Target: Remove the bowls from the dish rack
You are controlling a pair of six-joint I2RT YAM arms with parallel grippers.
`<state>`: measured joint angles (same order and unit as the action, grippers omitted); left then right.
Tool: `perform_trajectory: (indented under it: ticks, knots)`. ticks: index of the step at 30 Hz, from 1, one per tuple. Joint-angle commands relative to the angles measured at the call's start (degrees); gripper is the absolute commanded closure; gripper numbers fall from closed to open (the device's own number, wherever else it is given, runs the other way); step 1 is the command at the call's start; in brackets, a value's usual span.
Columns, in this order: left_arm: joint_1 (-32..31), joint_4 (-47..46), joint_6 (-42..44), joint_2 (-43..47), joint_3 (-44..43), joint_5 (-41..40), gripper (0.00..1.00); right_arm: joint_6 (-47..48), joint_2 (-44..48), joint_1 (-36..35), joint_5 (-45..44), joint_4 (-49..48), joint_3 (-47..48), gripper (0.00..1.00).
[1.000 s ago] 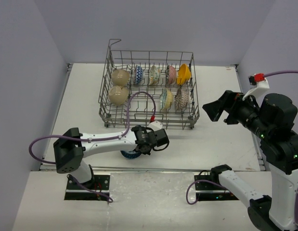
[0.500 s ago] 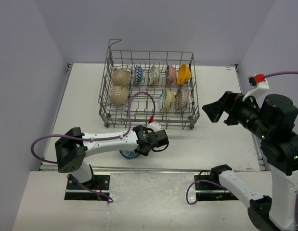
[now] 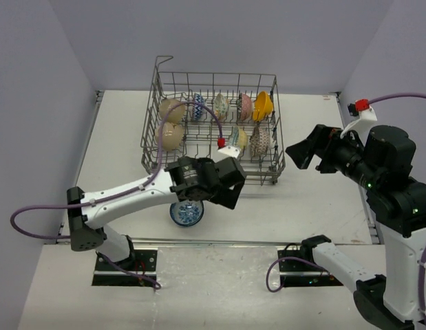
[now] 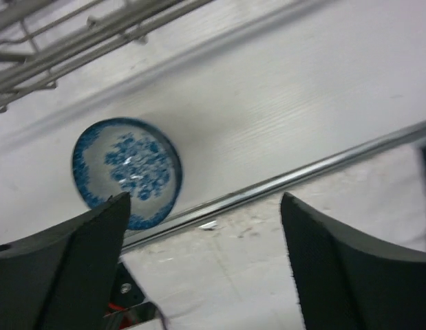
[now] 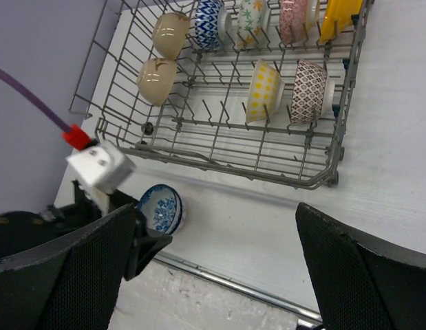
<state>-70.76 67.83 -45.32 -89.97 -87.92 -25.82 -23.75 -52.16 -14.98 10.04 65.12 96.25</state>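
While eight bowls stand on edge between the tines of the rack [image 3: 214, 74], one blue bowl [image 3: 186, 213] sits upright on the table [image 3: 323, 199], just in front of the rack and near the metal strip [image 4: 302, 175] at the table's near edge. It is white inside with a blue speckled centre and a blue rim. In the rack, two beige bowls [image 5: 170, 33] fill the left end; to their right are a blue zigzag one [image 5: 209, 14], a flowery one [image 5: 248, 14], a pink one [image 5: 294, 17] and an orange-yellow one [image 5: 340, 17], with a yellow check bowl [image 5: 262, 88] and a brown patterned bowl [image 5: 309, 82] in the nearer row.

Left gripper [image 3: 226, 182] hangs above the blue bowl with fingers spread and nothing between them. Its purple cable [image 3: 199, 108] loops across the beige bowls as seen from above. Right gripper [image 3: 302, 155] is spread wide too, empty, off to the rack's right.

A second ago the left gripper was low over the blue bowl and hid most of it; it has since lifted and the bowl shows whole
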Motion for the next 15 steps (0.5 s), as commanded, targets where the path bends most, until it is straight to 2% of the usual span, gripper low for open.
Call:
perform_trajectory:
  ticks: [1, 2, 5, 7, 8, 12, 15]
  knots:
    - [4.6, -8.4, 2.3, 6.1, -8.9, 8.0, 0.03, -0.5, -3.1, 0.0, 0.1, -0.4, 0.3, 0.01]
    - [7.0, -14.2, 2.9, 7.1, -9.1, 14.1, 0.0, -1.3, -4.4, 0.0, -0.5, -0.4, 0.3, 0.01]
    - [15.8, -25.9, 2.4, 6.5, -9.0, 25.2, 0.0, -2.7, -4.7, 0.0, -1.4, -1.4, -0.2, 0.01]
    - [21.4, -30.5, 1.7, 4.4, -10.3, 30.5, 0.0, -2.7, -4.9, 0.0, -1.0, -1.5, 0.3, 0.01]
    - [23.4, -31.8, 1.5, 3.1, -12.1, 35.2, 0.0, -2.6, -5.1, 0.0, -0.7, -1.3, 0.5, 0.01]
    - [33.5, -37.8, -1.1, -5.9, -15.7, 45.4, 0.0, -2.2, -4.3, 0.0, 0.5, -0.3, -0.3, 0.01]
    - [36.6, -39.9, -1.4, -13.6, -20.6, 50.5, 0.02, -2.4, -2.4, 0.0, 1.1, -0.5, -2.2, 0.01]
